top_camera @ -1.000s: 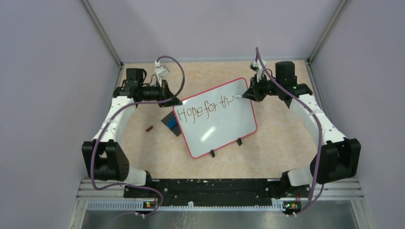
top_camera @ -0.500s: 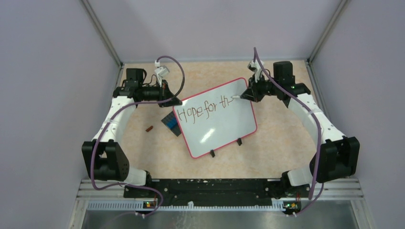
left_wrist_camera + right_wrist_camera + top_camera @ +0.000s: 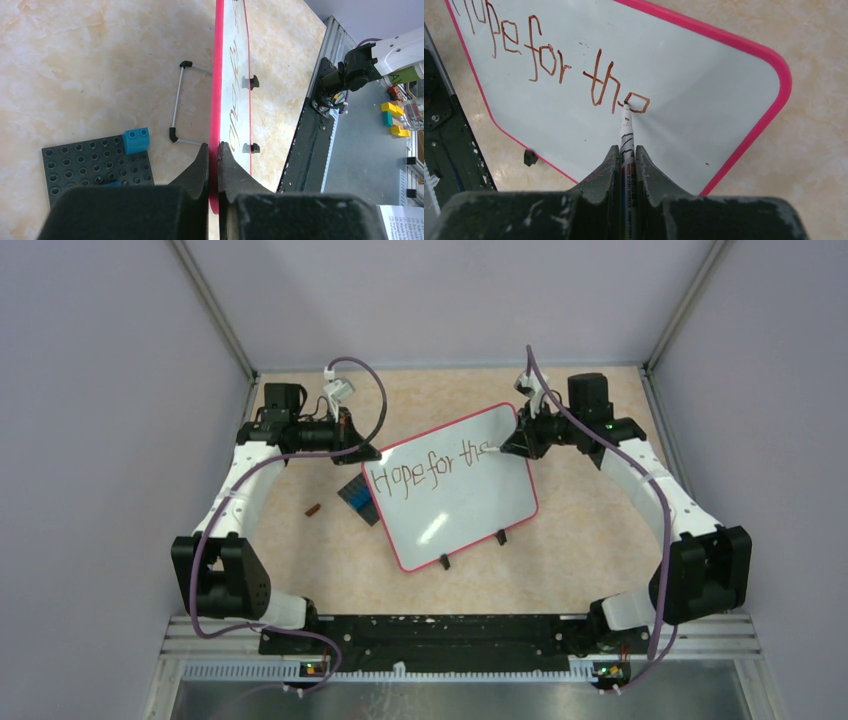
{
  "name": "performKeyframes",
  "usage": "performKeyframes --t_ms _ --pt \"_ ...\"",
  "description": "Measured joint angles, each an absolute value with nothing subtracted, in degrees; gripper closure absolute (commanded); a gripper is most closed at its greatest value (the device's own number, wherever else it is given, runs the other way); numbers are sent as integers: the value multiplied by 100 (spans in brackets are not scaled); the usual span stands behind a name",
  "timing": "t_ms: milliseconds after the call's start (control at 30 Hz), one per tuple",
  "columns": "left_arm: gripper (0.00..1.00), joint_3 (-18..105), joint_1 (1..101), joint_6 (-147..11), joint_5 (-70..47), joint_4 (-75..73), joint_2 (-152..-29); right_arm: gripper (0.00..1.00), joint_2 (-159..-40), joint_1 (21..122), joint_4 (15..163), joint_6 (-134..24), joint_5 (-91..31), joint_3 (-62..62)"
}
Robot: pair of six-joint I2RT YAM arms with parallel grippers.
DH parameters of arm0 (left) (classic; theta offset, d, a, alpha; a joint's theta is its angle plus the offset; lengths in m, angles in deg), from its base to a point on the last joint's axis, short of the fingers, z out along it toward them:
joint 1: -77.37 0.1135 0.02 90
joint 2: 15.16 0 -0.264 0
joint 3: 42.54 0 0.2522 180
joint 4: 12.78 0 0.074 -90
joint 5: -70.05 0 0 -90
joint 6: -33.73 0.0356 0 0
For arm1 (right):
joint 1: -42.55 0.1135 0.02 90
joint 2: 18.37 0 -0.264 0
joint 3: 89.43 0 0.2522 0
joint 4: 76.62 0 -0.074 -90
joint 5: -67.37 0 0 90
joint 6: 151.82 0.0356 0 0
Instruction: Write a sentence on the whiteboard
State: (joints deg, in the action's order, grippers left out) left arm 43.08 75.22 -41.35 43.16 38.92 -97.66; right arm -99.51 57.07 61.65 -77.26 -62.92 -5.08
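2 pincers, both gripping: the left pincer (image 3: 213, 150) pinches the whiteboard (image 3: 455, 505) by its thin red-pink frame, and the right pincer (image 3: 626, 150) clamps 1 slim marker (image 3: 626, 125), tip touching the glossy face. The board sits askew mid-tabletop (image 3: 590, 530), with 2 black feet (image 3: 501, 537) at its near edge. The sentence (image 3: 425, 468) is 1 line so far: "Hope for th" plus an open loop. Beside it lies 1 dark studded plate (image 3: 85, 165) carrying at least 2 blue bricks (image 3: 136, 140) — partly hidden from above.

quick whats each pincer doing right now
left pincer: closed on the whiteboard frame
right pincer: closed on the marker
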Motion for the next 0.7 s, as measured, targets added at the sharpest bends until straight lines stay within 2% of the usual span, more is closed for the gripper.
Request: performKeyframes --t_ms 700 --pt "100 4308 7522 -4135 4301 3894 -9764 100 -9827 5556 5971 -7938 -6277 -781"
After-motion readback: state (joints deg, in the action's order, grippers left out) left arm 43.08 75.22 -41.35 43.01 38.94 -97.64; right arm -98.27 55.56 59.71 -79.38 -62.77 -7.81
